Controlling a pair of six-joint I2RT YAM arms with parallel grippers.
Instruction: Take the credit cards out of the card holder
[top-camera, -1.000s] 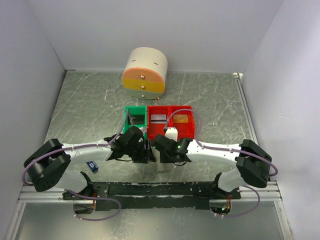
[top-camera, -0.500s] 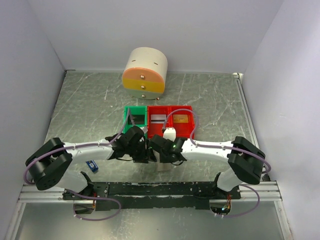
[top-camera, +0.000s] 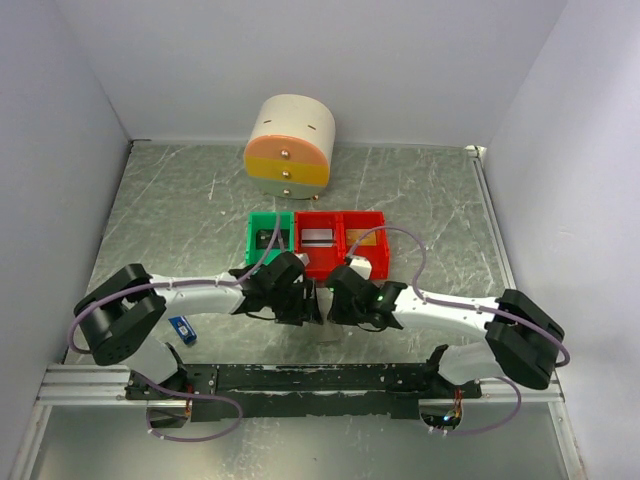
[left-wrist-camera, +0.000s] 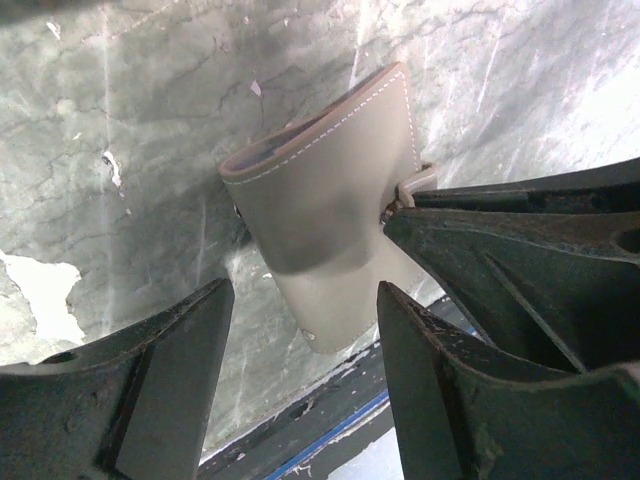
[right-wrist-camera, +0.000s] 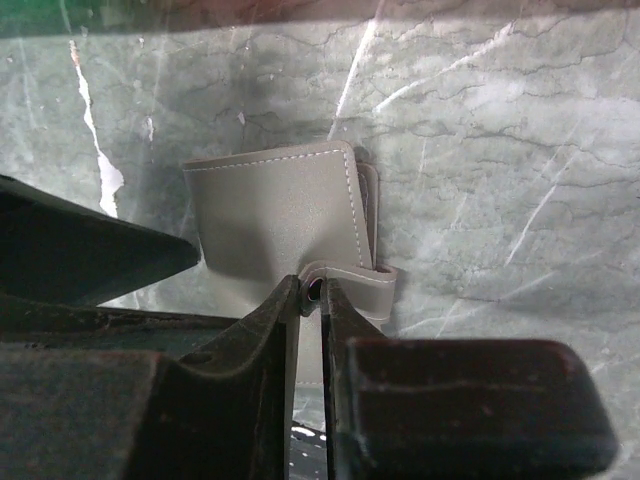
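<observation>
Pinched almost together, my right jaws grip a thin curled flap at the near edge of the card holder (right-wrist-camera: 270, 215), a grey-brown stitched wallet lying folded on the marbled grey tabletop (right-wrist-camera: 480, 120). The flap bends up off the holder's right side and its edge sits between my two dark fingertips (right-wrist-camera: 285, 300). My left jaws stand wide, one finger (left-wrist-camera: 160, 380) on each side of the holder's lower corner, and I cannot tell whether either finger touches it. From my left wrist, the holder looks tilted, a stitched edge towards the upper left, and my right fingers come in from the right to meet its edge. Whether any credit cards are inside the holder I cannot tell, since it is closed in both wrist views. From above, my two arms meet in the middle of the tabletop just in front of a row of bins, and they hide most of the holder. The green bin (top-camera: 270, 232) stands on the left, with two red bins (top-camera: 340, 225) beside it. A pale flat rectangle lies in the left red one, too small to identify. A round cream, yellow and orange drawer unit (top-camera: 290, 145) stands well behind them, and a small blue object (top-camera: 182, 330) lies near my left arm.
</observation>
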